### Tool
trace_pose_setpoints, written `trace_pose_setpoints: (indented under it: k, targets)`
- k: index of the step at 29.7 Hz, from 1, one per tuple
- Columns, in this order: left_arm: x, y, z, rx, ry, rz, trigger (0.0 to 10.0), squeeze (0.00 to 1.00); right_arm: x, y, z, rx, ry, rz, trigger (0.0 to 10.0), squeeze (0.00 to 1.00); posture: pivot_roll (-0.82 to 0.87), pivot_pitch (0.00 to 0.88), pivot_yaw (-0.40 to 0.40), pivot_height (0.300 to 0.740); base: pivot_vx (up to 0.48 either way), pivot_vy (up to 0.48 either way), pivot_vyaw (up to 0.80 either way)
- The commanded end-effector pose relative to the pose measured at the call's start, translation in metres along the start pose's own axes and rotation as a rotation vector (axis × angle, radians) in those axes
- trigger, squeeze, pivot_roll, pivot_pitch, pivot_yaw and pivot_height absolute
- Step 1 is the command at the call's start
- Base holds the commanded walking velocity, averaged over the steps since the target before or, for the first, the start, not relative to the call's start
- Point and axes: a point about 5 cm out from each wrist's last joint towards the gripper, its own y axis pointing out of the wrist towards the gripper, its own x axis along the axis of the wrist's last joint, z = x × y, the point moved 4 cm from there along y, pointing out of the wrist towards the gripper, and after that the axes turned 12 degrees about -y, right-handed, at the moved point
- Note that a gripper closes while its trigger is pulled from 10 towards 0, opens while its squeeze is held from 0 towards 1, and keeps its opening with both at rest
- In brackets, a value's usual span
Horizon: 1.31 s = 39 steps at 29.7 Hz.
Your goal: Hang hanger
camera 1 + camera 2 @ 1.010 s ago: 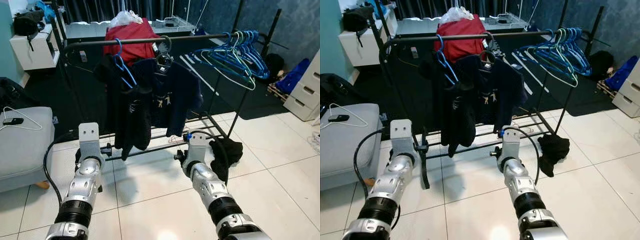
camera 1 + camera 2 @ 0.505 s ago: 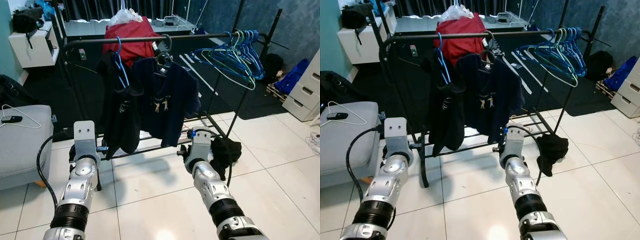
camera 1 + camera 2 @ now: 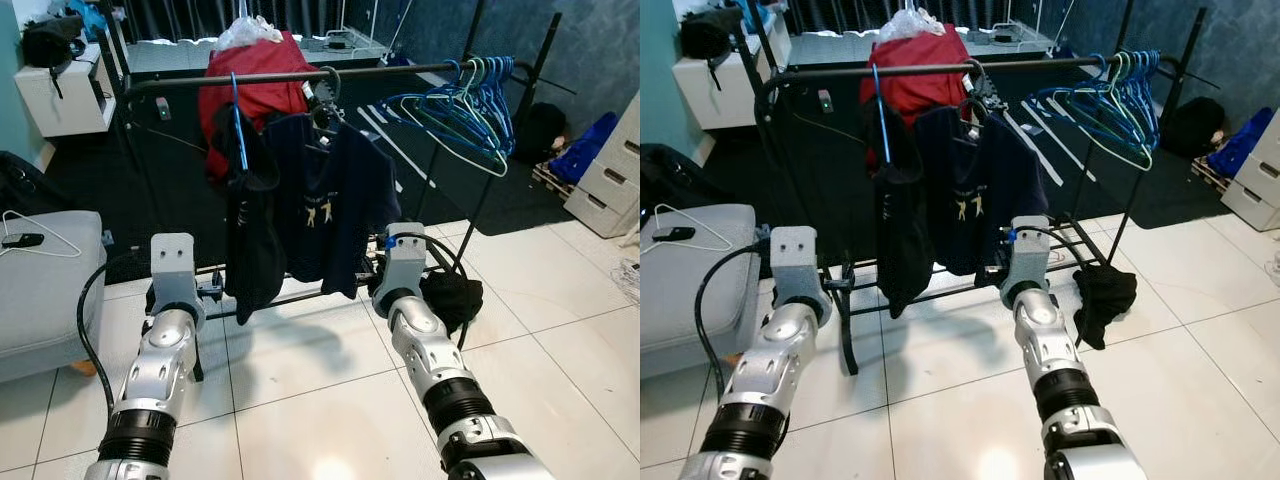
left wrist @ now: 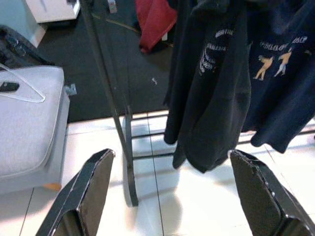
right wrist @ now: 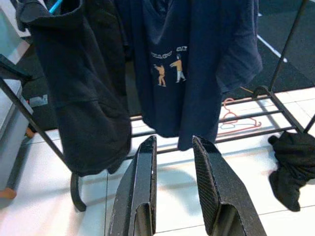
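Observation:
A black clothes rail crosses the view ahead of me. On it hangs a blue hanger carrying a black shirt, turned nearly edge-on. Beside it hangs a navy T-shirt on a dark hanger. Several empty blue hangers crowd the rail's right end. Both arms reach toward the rack, below the clothes. My left gripper is open, fingers wide apart and empty. My right gripper is partly closed, a clear gap between its fingers, holding nothing.
A grey stool at the left carries a white hanger. A black garment lies on the tiles by the rack's right leg. White drawers stand at the right. The rack's low bars and foot are close ahead.
The black shirt on the blue hanger has swung and turned edge-on. Both arms have risen slightly toward the rack, the right one more. The view has shifted a little.

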Motion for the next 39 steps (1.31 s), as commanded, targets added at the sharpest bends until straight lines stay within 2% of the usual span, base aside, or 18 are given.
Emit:
trace_pose_setpoints:
  k: [1, 2, 3, 6, 7, 9, 12, 16, 22, 23, 30, 39]
  targets:
    - [-0.002, -0.001, -0.007, -0.019, 0.000, 0.007, 10.0, 0.00, 0.000, -0.003, 0.000, -0.010, -0.049, -0.002, 10.0, 0.00, 0.01, 0.122, -0.008, 0.740, 0.000, 0.000, 0.00]
    - [-0.002, -0.001, -0.007, -0.019, 0.000, 0.007, 10.0, 0.00, 0.000, -0.003, 0.000, -0.010, -0.049, -0.002, 10.0, 0.00, 0.01, 0.122, -0.008, 0.740, 0.000, 0.000, 0.00]
    - [-0.003, -0.003, -0.012, -0.039, -0.008, 0.009, 10.0, 0.00, 0.000, -0.004, 0.000, -0.015, -0.086, -0.007, 10.0, 0.00, 0.01, 0.126, -0.008, 0.740, 0.000, 0.000, 0.00]
    - [-0.002, -0.005, -0.014, -0.043, -0.020, 0.002, 10.0, 0.00, 0.000, -0.005, -0.002, -0.028, -0.089, -0.011, 10.0, 0.00, 0.01, 0.126, -0.008, 0.740, 0.000, 0.000, 0.00]
    - [-0.001, -0.007, -0.013, -0.030, -0.061, -0.011, 10.0, 0.00, 0.001, -0.006, -0.003, -0.037, -0.085, -0.015, 10.0, 0.00, 0.00, 0.121, -0.008, 0.740, 0.000, 0.000, 0.00]
    - [-0.001, -0.008, -0.010, -0.016, -0.081, -0.021, 10.0, 0.00, 0.003, -0.007, -0.003, -0.034, -0.065, -0.030, 10.0, 0.00, -0.01, 0.111, -0.005, 0.740, 0.000, 0.000, 0.00]
    - [-0.002, -0.009, -0.009, -0.013, -0.085, -0.029, 10.0, 0.00, 0.005, -0.008, -0.003, -0.029, -0.057, -0.041, 10.0, 0.00, -0.01, 0.113, -0.007, 0.740, 0.000, 0.000, 0.00]
    - [-0.001, -0.010, -0.005, 0.001, -0.050, -0.042, 10.0, 0.00, 0.008, -0.007, -0.002, -0.005, -0.065, -0.050, 10.0, 0.00, -0.01, 0.113, -0.011, 0.740, 0.000, 0.000, 0.00]
    - [-0.002, -0.010, -0.001, 0.015, -0.039, -0.037, 10.0, 0.00, 0.007, -0.007, 0.002, 0.020, -0.072, -0.048, 10.0, 0.00, -0.01, 0.107, -0.013, 0.740, 0.294, 0.000, 0.00]
    - [-0.002, -0.009, 0.003, 0.039, -0.079, -0.024, 10.0, 0.00, 0.005, -0.009, 0.007, 0.049, -0.089, -0.044, 10.0, 0.00, -0.01, 0.106, -0.017, 0.740, 0.458, 0.000, 0.80]
    - [-0.001, -0.008, 0.006, 0.052, -0.082, -0.026, 10.0, 0.00, 0.003, -0.010, 0.012, 0.077, -0.128, -0.041, 10.0, 0.00, -0.01, 0.110, -0.016, 0.740, 0.460, 0.000, 0.69]
    - [0.002, -0.008, -0.001, 0.036, -0.075, -0.042, 10.0, 0.00, 0.001, -0.010, 0.009, 0.075, -0.123, -0.025, 10.0, 0.00, -0.01, 0.109, -0.022, 0.740, 0.461, 0.000, 0.00]
